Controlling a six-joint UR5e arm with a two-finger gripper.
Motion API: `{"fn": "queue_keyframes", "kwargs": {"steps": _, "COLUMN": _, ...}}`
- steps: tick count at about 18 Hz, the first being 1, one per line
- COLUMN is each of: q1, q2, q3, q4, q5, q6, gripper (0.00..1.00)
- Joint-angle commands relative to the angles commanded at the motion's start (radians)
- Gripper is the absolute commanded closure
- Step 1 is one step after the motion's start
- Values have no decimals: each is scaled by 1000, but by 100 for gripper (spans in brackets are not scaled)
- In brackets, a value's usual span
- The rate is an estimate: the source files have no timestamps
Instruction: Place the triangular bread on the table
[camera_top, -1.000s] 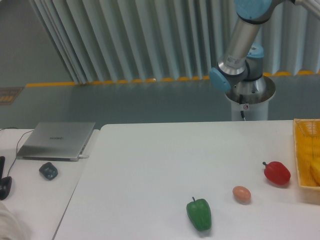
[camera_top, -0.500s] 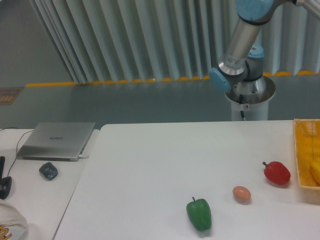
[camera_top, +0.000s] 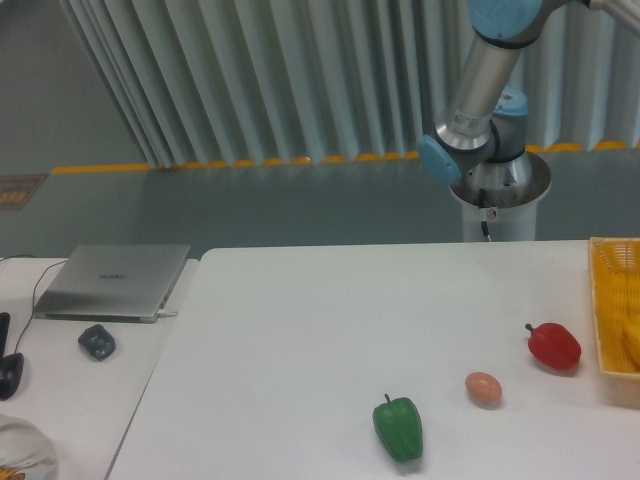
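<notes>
Standing on a round silver pedestal base (camera_top: 498, 190) behind the far right edge of the scene: a silver-tubed robot arm with light-blue joint caps (camera_top: 478, 95). Rising steeply from its shoulder joint, leaning up and to the right, then running out through the top edge. Two-finger claw lying outside the frame, so nothing visible of its jaws.

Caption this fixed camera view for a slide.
White table with green pepper, egg, red pepper, yellow basket; gripper out of view.
</notes>
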Motion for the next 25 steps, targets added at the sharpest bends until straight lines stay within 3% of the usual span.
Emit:
{"fn": "queue_keyframes", "kwargs": {"steps": 5, "q1": -25, "q2": 26, "q3": 25, "q4": -40, "q5": -9, "q6": -28, "gripper": 86}}
{"fn": "queue_keyframes", "kwargs": {"steps": 6, "q1": -40, "q2": 32, "q3": 41, "q4": -71, "q5": -11, "q6": -35, "gripper": 86}}
{"fn": "queue_keyframes", "kwargs": {"steps": 10, "q1": -57, "q2": 46, "q3": 95, "q4": -183, "q5": -136, "q6": -159, "gripper": 86}}
{"fn": "queue_keyframes", "kwargs": {"steps": 13, "q1": -110, "q2": 64, "q3": 106, "q4": -198, "q5": -164, "q6": -291, "gripper": 86}}
{"fn": "queue_keyframes", "kwargs": {"steps": 19, "q1": -215, "q2": 83, "q3": 101, "q4": -186, "q5": -183, "q6": -564, "gripper": 86}}
{"fn": "queue_keyframes", "kwargs": {"steps": 22, "q1": -279, "q2": 81, "q3": 92, "q4": -94, "q5": -175, "q6": -769, "gripper": 86}}
{"fn": "queue_keyframes", "kwargs": {"steps": 25, "q1": -311, "q2": 81, "q3": 68, "q4": -37, "q5": -170, "q6": -815, "gripper": 86}}
